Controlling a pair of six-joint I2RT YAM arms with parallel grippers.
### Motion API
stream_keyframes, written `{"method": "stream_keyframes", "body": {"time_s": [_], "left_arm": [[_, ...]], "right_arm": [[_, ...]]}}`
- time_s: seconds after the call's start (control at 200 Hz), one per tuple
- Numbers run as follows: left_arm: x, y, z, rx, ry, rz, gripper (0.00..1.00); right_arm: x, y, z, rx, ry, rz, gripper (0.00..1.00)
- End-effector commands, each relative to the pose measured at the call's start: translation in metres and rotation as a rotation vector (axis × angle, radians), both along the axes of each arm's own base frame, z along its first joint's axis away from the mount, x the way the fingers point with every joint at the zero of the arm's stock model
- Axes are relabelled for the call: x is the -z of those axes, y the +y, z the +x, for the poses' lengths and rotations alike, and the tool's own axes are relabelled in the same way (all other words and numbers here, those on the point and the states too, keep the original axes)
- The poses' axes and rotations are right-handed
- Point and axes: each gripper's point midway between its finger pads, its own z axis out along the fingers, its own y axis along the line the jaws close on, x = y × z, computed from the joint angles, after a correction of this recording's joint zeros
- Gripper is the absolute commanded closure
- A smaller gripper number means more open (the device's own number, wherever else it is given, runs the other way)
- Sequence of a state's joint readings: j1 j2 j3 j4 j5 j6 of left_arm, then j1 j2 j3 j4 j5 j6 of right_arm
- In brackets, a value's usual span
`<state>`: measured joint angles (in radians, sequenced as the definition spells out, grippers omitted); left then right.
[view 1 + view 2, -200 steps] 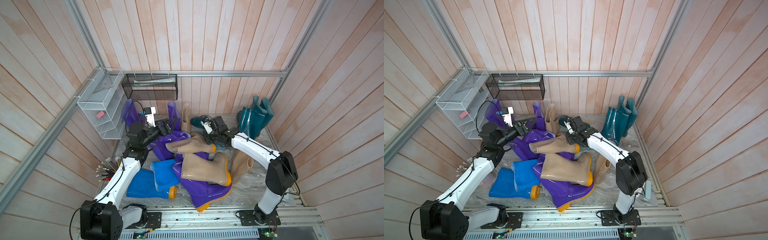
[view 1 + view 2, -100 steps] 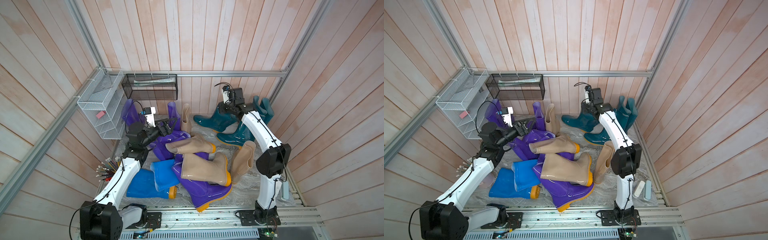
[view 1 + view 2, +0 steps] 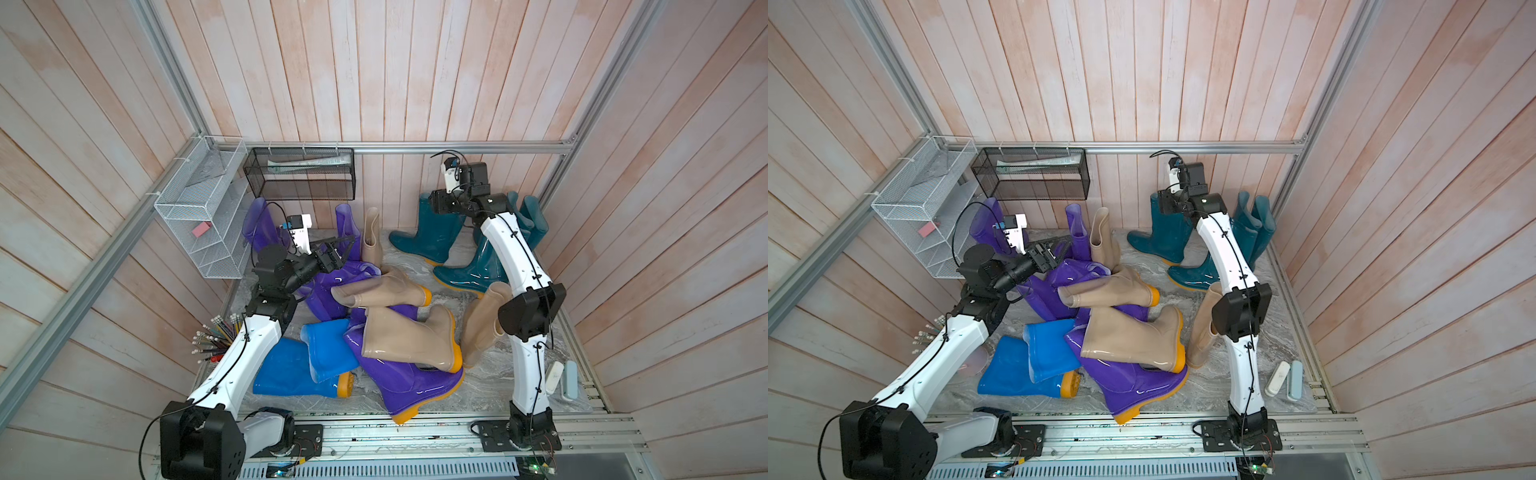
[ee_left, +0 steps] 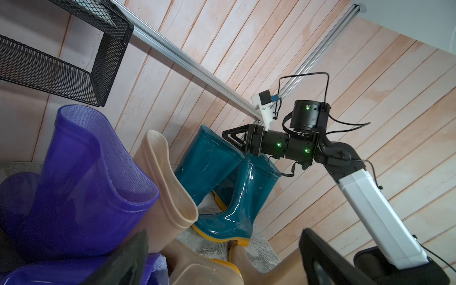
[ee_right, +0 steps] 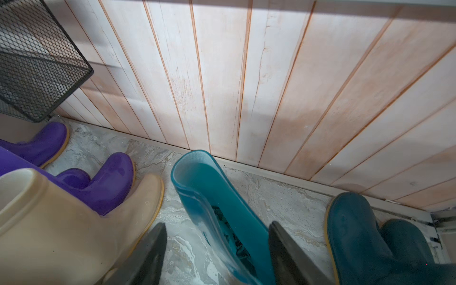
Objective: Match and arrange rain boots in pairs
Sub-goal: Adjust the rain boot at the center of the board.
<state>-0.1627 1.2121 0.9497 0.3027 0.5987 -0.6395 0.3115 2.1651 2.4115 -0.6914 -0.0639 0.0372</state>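
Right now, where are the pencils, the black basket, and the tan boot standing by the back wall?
pencils [image 3: 218,338]: in a top view, middle of the bunch.
black basket [image 3: 299,188]: in a top view, front mesh wall.
tan boot [image 3: 371,239]: in a top view, its upright shaft.

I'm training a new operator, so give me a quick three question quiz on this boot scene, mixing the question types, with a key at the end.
1. True or false: the blue boots lie on their sides.
2. Which colour of boots stands closest to the right end effector? A purple, B teal, C blue.
3. How many beige boots show in a top view?
Key: 1 true; 2 B; 3 four.
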Motion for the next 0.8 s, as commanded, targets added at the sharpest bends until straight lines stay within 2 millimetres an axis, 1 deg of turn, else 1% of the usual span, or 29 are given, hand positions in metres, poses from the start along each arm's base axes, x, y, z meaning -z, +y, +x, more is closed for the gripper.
{"method": "stream_keyframes", "body": {"time_s": [0.0, 0.055, 0.1, 0.11, 0.16, 0.25, 0.375, 0.455, 0.615, 0.67, 0.73, 0.77, 0.795], "left_arm": [[0.008, -0.001, 0.0, 0.016, 0.01, 0.011, 0.02], [0.008, -0.002, 0.0, 0.022, 0.01, 0.009, 0.02], [0.007, -0.003, 0.0, 0.025, 0.006, 0.008, 0.02], [0.007, -0.002, 0.0, 0.025, 0.007, 0.008, 0.02], [0.007, -0.003, -0.001, 0.027, 0.007, 0.007, 0.02], [0.009, -0.004, 0.0, 0.036, 0.012, 0.004, 0.02], [0.01, -0.009, -0.002, 0.071, 0.021, -0.011, 0.02], [0.008, -0.013, -0.005, 0.11, 0.018, -0.024, 0.02], [0.007, -0.016, -0.007, 0.134, 0.014, -0.03, 0.02], [0.006, -0.017, -0.007, 0.14, 0.01, -0.031, 0.02], [0.006, -0.017, -0.008, 0.142, 0.01, -0.031, 0.02], [0.007, -0.017, -0.007, 0.142, 0.011, -0.03, 0.02], [0.007, -0.017, -0.007, 0.142, 0.011, -0.029, 0.02]], "right_arm": [[-0.025, -0.011, -0.024, -0.038, -0.057, -0.008, 0.24], [-0.028, -0.014, -0.034, -0.06, -0.09, -0.026, 0.16], [-0.025, -0.018, -0.041, -0.076, -0.102, -0.04, 0.11], [-0.029, -0.019, -0.043, -0.084, -0.114, -0.042, 0.11], [-0.02, -0.024, -0.049, -0.106, -0.103, -0.066, 0.1], [-0.003, -0.033, -0.051, -0.129, -0.068, -0.105, 0.09], [0.019, -0.04, -0.045, -0.154, -0.032, -0.152, 0.09], [0.026, -0.045, -0.037, -0.153, -0.024, -0.169, 0.08], [0.049, -0.035, -0.027, -0.246, 0.04, -0.162, 0.08], [0.056, -0.03, -0.024, -0.277, 0.056, -0.159, 0.08], [0.063, -0.03, -0.017, -0.271, 0.066, -0.162, 0.1], [0.065, -0.031, -0.013, -0.261, 0.068, -0.163, 0.17], [0.065, -0.032, -0.01, -0.255, 0.067, -0.162, 0.26]]}}
